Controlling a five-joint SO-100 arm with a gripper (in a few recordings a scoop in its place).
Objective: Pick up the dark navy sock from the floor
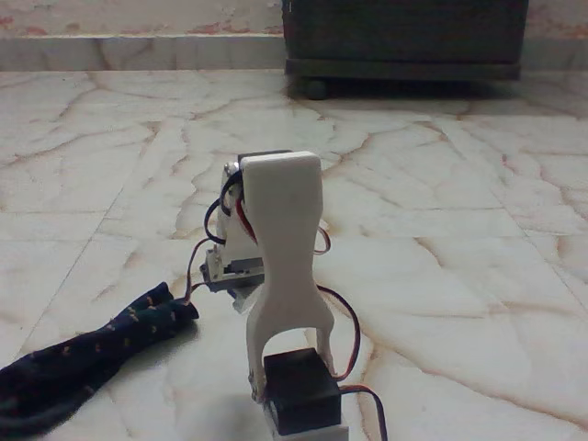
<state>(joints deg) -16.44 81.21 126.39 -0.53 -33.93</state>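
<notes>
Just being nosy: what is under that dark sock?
The sock lies flat on the marble floor, at the left of the fixed view. Nothing else shows under it; the tile it covers is hidden.

Soft, even daylight fills the slightly hazy, low-resolution fixed view. The glossy cream marble floor with reddish-brown veins (441, 184) shows mild sheen, no harsh glare. A faint shadow lies beneath the dark wooden cabinet (404, 37); the white plastic arm (285, 248) looks slightly soft-edged.
</notes>
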